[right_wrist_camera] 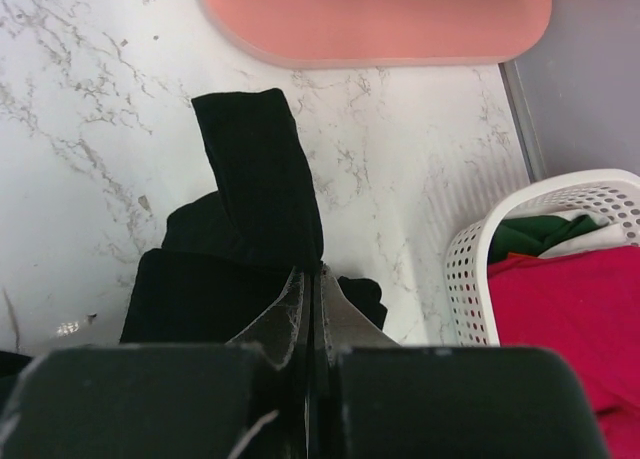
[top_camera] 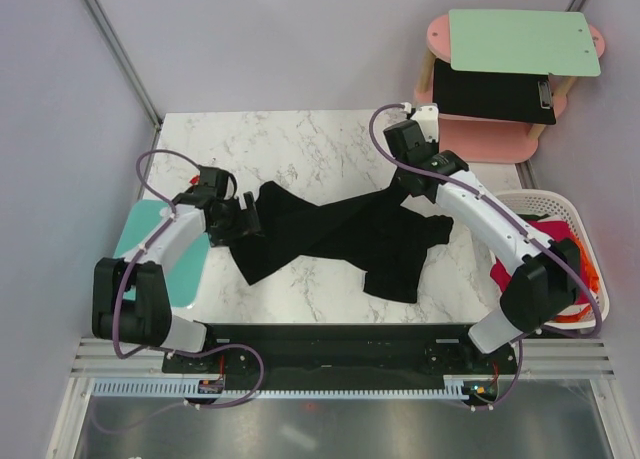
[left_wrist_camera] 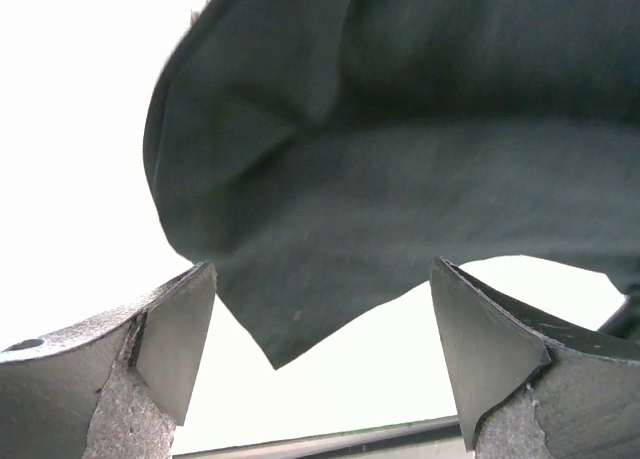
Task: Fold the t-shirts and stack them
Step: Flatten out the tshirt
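Right fingers (right_wrist_camera: 285, 317) clamp black shirt (top_camera: 340, 234); left fingers (left_wrist_camera: 170, 329) gape at its corner.

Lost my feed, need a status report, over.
Left gripper open at edge of black shirt. Right gripper shut on that shirt, unfolded on the table. Red shirt in the basket. Teal board at table's left edge.

Top cam overhead; 2 wrist cams close; share black t-shirt (top_camera: 340, 234).

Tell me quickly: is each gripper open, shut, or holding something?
Left gripper: open, with the black t-shirt close in front of it.
Right gripper: shut on the black t-shirt.
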You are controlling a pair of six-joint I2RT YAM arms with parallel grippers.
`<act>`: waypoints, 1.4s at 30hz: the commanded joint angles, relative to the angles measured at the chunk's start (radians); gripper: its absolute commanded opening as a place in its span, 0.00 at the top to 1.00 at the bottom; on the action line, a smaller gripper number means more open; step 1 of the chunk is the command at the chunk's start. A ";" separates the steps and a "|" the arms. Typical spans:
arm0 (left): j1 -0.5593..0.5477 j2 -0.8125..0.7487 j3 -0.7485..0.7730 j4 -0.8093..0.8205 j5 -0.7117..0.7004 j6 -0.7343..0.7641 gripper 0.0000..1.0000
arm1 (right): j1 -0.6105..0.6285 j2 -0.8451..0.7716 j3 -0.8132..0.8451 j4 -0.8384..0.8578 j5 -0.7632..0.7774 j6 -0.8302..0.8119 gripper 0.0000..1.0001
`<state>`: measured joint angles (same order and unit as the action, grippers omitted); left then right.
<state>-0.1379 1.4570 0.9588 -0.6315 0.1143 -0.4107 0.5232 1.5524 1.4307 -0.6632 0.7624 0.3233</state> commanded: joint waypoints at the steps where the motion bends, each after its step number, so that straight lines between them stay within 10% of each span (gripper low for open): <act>1: 0.000 -0.105 -0.092 0.012 0.036 -0.065 0.08 | -0.023 0.021 0.025 0.037 0.011 -0.032 1.00; 32: -0.140 0.017 -0.293 0.098 -0.151 -0.238 0.24 | -0.091 0.037 0.024 0.082 -0.153 -0.046 1.00; 35: -0.140 0.037 -0.272 0.115 -0.159 -0.247 0.35 | -0.091 0.031 0.007 0.089 -0.189 -0.046 1.00; 42: -0.140 0.111 -0.168 0.133 -0.177 -0.234 0.98 | -0.091 -0.006 -0.048 0.116 -0.261 -0.049 1.00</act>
<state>-0.2680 1.4876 0.7750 -0.6922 -0.0410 -0.6159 0.4355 1.5894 1.4155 -0.5861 0.5514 0.2832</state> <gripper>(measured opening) 0.073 0.010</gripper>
